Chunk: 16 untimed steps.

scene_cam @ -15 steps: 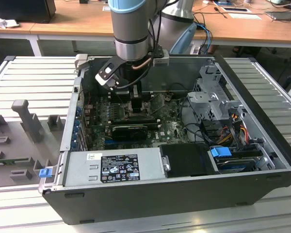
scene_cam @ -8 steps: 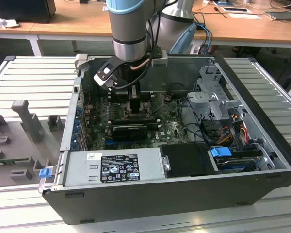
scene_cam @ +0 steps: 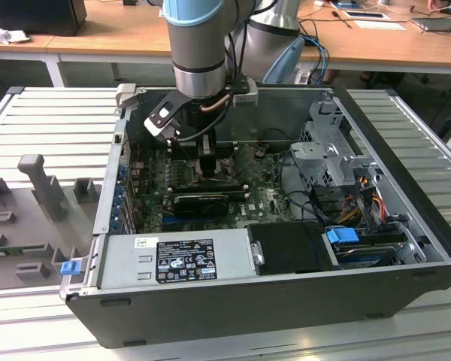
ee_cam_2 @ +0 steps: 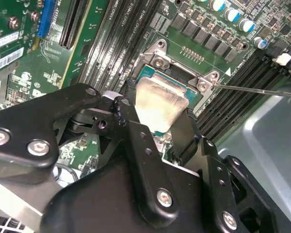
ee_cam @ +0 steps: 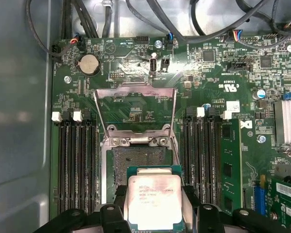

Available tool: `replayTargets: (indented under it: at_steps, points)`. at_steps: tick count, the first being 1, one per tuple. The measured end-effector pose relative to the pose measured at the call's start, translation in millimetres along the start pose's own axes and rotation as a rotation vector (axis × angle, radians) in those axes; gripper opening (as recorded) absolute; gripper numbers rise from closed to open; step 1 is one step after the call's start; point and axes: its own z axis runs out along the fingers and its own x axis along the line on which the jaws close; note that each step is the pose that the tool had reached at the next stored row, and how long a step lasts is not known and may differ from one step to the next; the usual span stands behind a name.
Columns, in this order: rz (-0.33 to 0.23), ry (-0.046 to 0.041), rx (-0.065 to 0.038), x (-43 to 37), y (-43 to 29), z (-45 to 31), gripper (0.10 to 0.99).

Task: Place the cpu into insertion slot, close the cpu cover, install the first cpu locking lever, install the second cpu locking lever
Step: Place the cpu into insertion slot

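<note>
My gripper (ee_cam: 154, 206) is shut on the cpu (ee_cam: 154, 199), a pale silver square chip on a green carrier edge, with one black finger on each side. I hold the chip just above the insertion slot (ee_cam: 138, 162), overlapping its near half; the slot's dark grey centre shows beyond the chip. In the second wrist view the cpu (ee_cam_2: 160, 104) hangs tilted over the socket's metal frame (ee_cam_2: 157, 60). The cpu cover (ee_cam: 136, 92), a thin metal frame, stands swung up and open behind the slot. A thin locking lever (ee_cam_2: 254, 90) sticks out sideways. In the exterior view the gripper (scene_cam: 209, 154) reaches down inside the computer case.
Black memory slots (ee_cam: 70, 160) flank the socket on both sides. A long black card (scene_cam: 203, 201) lies on the board in front of the gripper. The power supply (scene_cam: 177, 259), drive cage (scene_cam: 331, 150) and cables (scene_cam: 353, 203) crowd the open case. Ribbed grey table panels (scene_cam: 52, 120) surround it.
</note>
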Motion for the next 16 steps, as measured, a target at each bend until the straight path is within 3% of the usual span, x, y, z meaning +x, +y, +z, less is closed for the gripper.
replayTargets:
  at_steps: [5,9,16]
  points:
    - [0.000,0.0028,0.001,2.0,3.8,5.5,0.529]
    - [0.003,0.0027,0.001,6.0,4.0,15.0,0.529]
    - [0.003,0.0027,0.001,6.0,3.9,16.2,0.529]
